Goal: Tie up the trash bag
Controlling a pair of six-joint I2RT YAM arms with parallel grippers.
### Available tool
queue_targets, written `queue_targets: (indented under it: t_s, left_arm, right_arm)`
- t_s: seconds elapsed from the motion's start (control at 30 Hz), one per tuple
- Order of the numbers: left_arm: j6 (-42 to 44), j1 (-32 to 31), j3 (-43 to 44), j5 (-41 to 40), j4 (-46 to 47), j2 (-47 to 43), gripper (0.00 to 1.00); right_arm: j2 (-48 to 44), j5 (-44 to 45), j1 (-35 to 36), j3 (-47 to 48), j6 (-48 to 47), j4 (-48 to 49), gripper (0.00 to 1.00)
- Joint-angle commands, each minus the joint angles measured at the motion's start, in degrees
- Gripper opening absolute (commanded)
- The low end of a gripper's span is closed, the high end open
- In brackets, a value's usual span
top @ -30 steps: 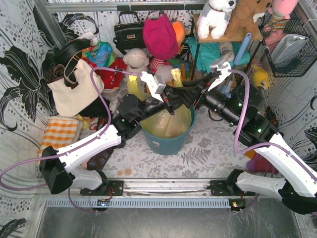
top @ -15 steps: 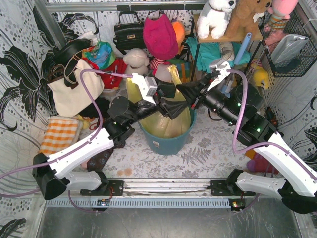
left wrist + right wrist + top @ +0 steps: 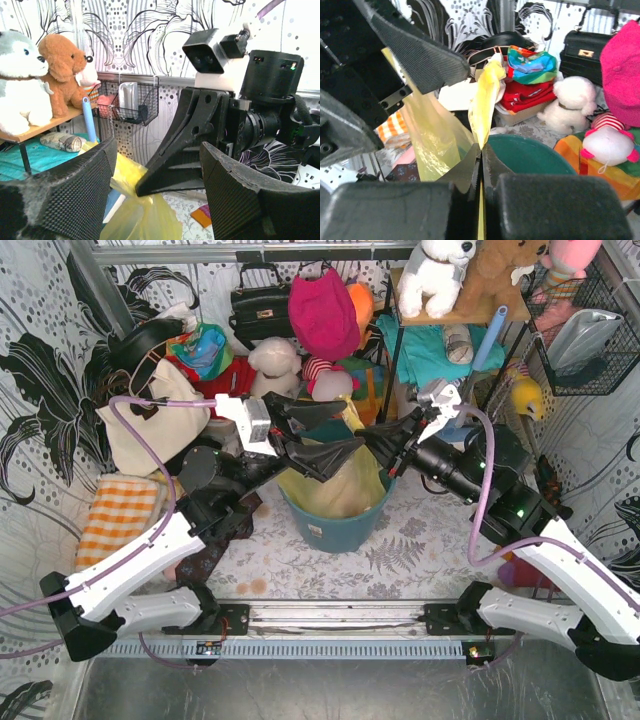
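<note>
Top external: trash bag (image 3: pixel 335 485) in bucket (image 3: pixel 335 532); right end effector (image 3: pixel 372 446) pinches it, left (image 3: pixel 350 425) agape

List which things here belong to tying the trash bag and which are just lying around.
Job in hand:
thin translucent yellow-green plastic trash bag
teal round plastic bucket it sits in
right gripper, shut on the bag's top
left gripper, open, close by

Lying about:
cream canvas tote with dark straps
black handbag
white plush dog
orange checked cloth
</note>
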Motion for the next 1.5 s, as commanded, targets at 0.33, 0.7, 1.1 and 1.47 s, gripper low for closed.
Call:
queue_targets:
  t_s: [0.33,0.7,1.1,1.47]
  left_arm:
    - [1.5,1.7,-0.9,-0.8,3.3,-3.5,0.75]
    - [-0.2,1.8,4.4,8.4,-1.1,-1.1,0.73]
    - [-2.3,3.1,2.9,8.3,0.7,-1.1,0.5]
    - [-4.0,3.7,3.8,11.1,0.8,0.0,0.5]
  right_arm:
    - [-7.1,-9.1,0.2,-6.4,-2.6,11.0,0.0]
    - [-8.5,-16.2,0.2,-9.0,-4.5,14.7,0.0]
    - [-8.5,-16.4,0.3,-8.8,-4.6,14.2,0.0]
    - [-8.2,-16.3,0.3,-8.5,-4.5,14.0,0.0]
